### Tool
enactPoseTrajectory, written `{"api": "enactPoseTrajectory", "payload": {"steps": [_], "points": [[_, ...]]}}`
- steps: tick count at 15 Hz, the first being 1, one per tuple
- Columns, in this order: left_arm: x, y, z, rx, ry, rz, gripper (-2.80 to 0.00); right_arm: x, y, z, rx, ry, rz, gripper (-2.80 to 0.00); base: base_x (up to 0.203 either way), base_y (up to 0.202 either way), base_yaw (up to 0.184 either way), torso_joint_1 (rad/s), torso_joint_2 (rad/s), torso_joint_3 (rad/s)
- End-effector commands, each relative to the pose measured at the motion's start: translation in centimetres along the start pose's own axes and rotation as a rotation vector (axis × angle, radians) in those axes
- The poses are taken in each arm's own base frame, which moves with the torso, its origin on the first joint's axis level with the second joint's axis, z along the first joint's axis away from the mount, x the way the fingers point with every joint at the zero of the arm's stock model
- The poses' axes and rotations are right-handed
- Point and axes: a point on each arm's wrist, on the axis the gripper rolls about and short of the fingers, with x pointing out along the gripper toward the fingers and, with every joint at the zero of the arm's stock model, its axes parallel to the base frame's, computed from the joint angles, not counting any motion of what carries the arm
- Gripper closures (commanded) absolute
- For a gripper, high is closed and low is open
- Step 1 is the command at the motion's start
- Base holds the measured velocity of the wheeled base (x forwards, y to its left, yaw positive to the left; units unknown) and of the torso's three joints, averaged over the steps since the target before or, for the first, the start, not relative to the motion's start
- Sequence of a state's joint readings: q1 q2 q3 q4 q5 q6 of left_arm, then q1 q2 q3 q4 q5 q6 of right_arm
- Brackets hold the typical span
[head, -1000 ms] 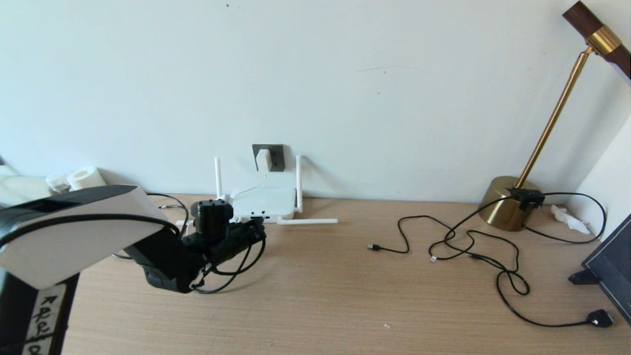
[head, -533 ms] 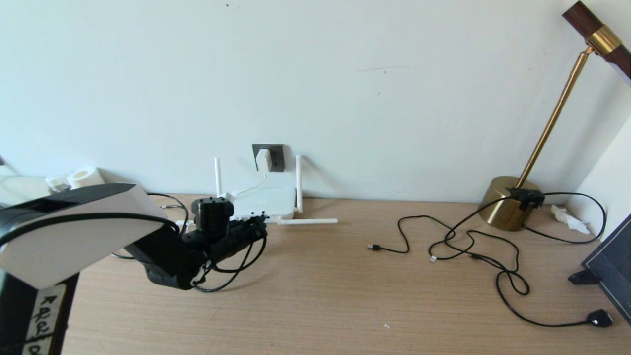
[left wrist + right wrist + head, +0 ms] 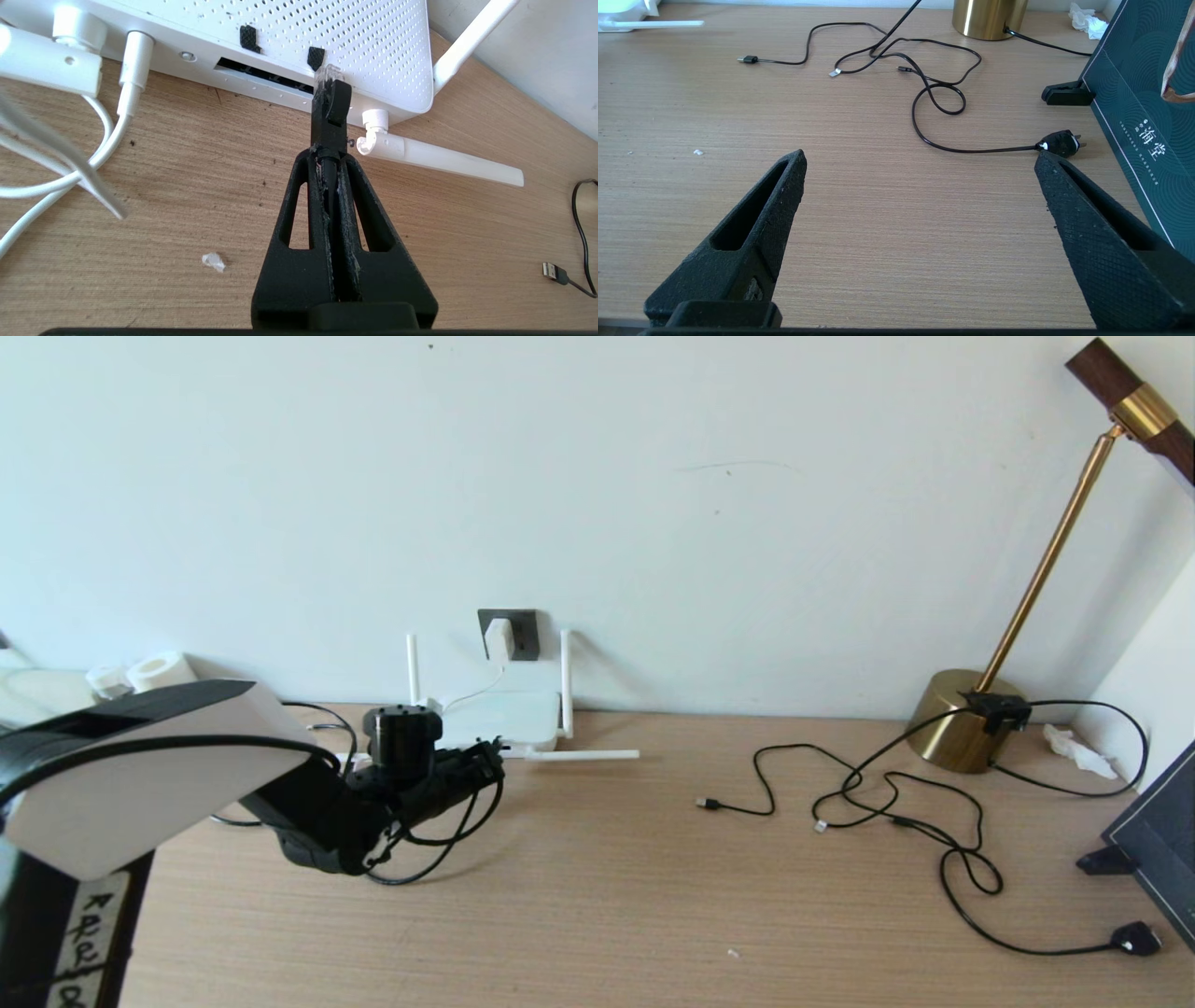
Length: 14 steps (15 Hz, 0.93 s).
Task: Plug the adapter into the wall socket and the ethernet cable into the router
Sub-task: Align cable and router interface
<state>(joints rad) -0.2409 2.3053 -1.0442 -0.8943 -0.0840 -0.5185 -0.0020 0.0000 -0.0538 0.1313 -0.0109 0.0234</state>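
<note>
Left gripper (image 3: 328, 158) pinched tight on ethernet cable (image 3: 331, 112), clear tip at router (image 3: 327, 32) port slot (image 3: 264, 77). Level plug, align squarely, then push gently. Right gripper (image 3: 920, 186) idle, jaws wide, empty.

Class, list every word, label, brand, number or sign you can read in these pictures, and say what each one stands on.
"海堂": large pale characters on the dark teal box, right wrist view; the smaller line beside them is too small to read.
Handwritten marks on the white label on the robot's body, head view: not legible.
Router, adapter, lamp: no text visible.
</note>
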Motion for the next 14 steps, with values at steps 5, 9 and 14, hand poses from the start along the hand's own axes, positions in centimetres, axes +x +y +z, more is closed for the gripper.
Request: {"api": "enactPoseTrajectory", "payload": {"steps": [5,9,14], "points": [[0.3,0.2,0.3,-0.028,0.011,-0.007,0.0,0.0,0.0,0.0,0.0,0.002,0.001,-2.8,0.0,0.0,0.0,0.0,0.0,0.0],[0.6,0.6,-0.1,-0.031,0.023,0.002,0.0,0.0,0.0,0.0,0.0,0.002,0.001,-2.8,0.0,0.0,0.0,0.0,0.0,0.0],[1.2,1.0,-0.1,-0.033,0.019,0.002,0.0,0.0,0.0,0.0,0.0,0.002,0.001,-2.8,0.0,0.0,0.0,0.0,0.0,0.0]]}}
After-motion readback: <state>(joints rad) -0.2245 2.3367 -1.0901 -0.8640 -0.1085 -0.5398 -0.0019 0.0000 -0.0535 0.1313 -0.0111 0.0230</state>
